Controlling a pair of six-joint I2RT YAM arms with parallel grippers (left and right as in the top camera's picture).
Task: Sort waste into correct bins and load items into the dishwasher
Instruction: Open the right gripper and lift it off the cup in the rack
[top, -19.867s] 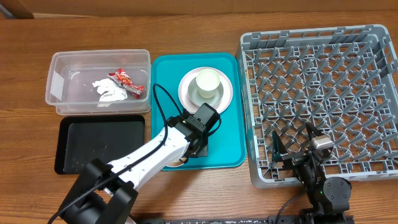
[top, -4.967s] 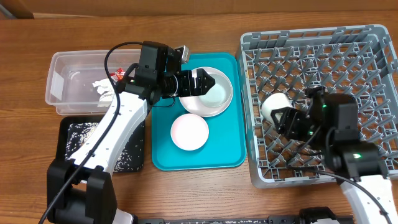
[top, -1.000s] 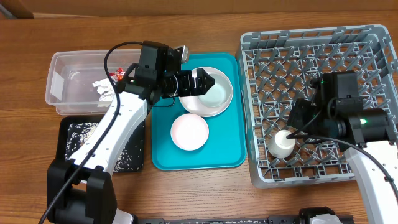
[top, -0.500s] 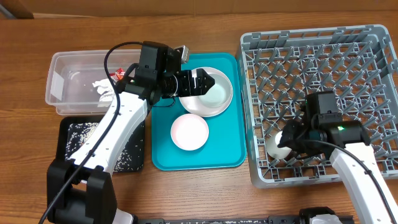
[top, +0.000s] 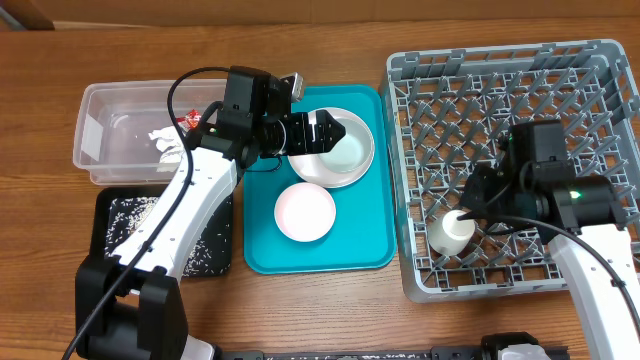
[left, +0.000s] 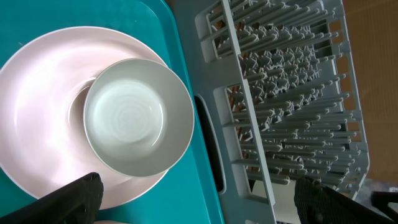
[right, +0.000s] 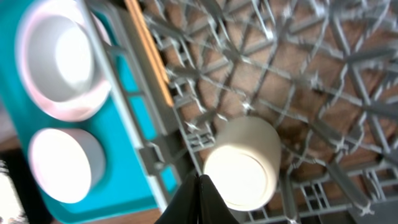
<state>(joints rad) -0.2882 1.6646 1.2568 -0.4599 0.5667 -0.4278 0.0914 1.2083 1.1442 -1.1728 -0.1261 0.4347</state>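
White and seemingly mouth-down, probably so it drains, the small cup (top: 452, 232) stands among the pegs of the grey dish rack (top: 600, 60). It sits in the rack's corner nearest the teal tray (top: 360, 250) and the bench's front edge. Your right gripper (right: 199, 190) sits just beside it, fingers pressed together, empty. Your left gripper (left: 202, 198) hangs spread wide, holding nothing, over the grey-green cup (left: 138, 117) on the plate (left: 37, 124), poised to grasp.

- Your left arm (top: 205, 190) has white link shells and black joint housings; a black cable (top: 180, 90) loops over it.
- Your right arm (top: 590, 255) matches, with a small green light (top: 575, 193) on its black wrist block.
- Your left gripper (left: 199, 202) has matte black fingers (left: 81, 196).
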